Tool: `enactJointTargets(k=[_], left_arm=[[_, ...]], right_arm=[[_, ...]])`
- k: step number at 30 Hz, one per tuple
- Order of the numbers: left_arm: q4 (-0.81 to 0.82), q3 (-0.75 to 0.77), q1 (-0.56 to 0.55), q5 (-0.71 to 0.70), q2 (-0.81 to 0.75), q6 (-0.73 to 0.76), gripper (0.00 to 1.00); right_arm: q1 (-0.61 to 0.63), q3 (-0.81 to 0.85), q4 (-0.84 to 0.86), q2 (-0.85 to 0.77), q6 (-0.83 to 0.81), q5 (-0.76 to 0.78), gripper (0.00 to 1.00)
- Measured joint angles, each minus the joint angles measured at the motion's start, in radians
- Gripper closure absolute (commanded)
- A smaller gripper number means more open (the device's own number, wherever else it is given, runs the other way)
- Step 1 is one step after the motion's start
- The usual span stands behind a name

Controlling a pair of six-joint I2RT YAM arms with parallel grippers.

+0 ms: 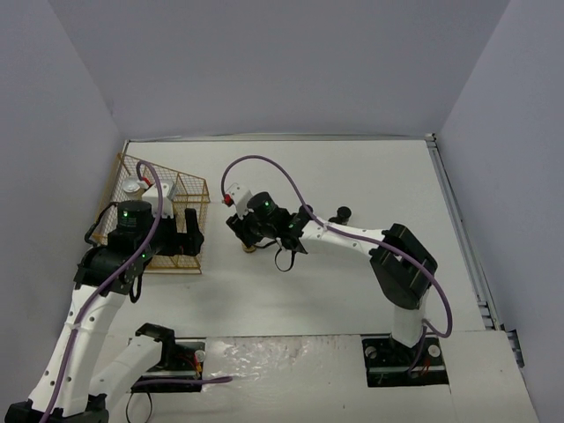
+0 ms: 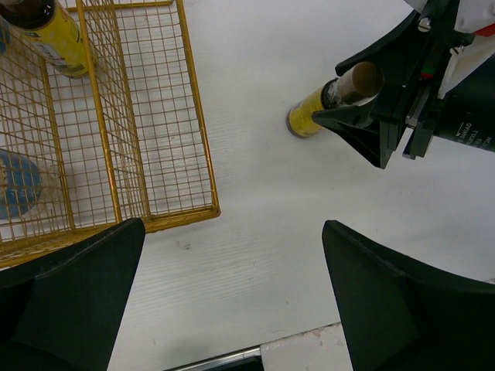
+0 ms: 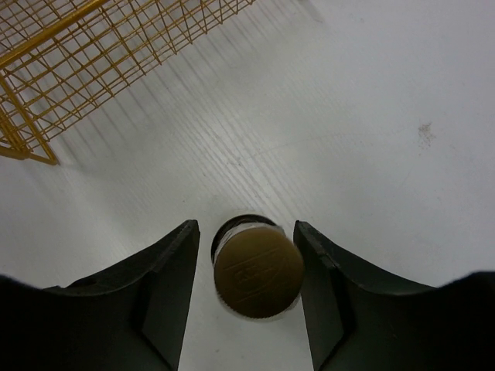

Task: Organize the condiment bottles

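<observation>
A slim yellow-filled bottle with a brown cap stands upright on the white table, just right of the gold wire rack. My right gripper hangs over it with a finger on each side of the cap; it is narrowly open, and a gap shows on the left side. My left gripper is wide open and empty over bare table by the rack's near corner. Inside the rack stand another yellow bottle and two white bottles.
A small black-capped jar stands on the table behind the right arm. Grey walls close in the table on three sides. A metal rail runs along its right edge.
</observation>
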Motion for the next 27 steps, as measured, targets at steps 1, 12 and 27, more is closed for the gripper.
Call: enactJointTargets(k=[1, 12, 27], left_arm=[[0.001, 0.0, 0.0, 0.002, 0.0, 0.0, 0.03], [0.006, 0.016, 0.0, 0.061, 0.049, -0.027, 0.03], [0.065, 0.159, -0.161, 0.066, 0.274, -0.133, 0.03]], right_arm=[[0.0, -0.007, 0.0, -0.002, 0.001, 0.0, 0.29], [0.0, -0.055, -0.073, -0.097, 0.003, 0.011, 0.0], [-0.002, -0.124, -0.309, -0.814, 0.096, 0.336, 0.0]])
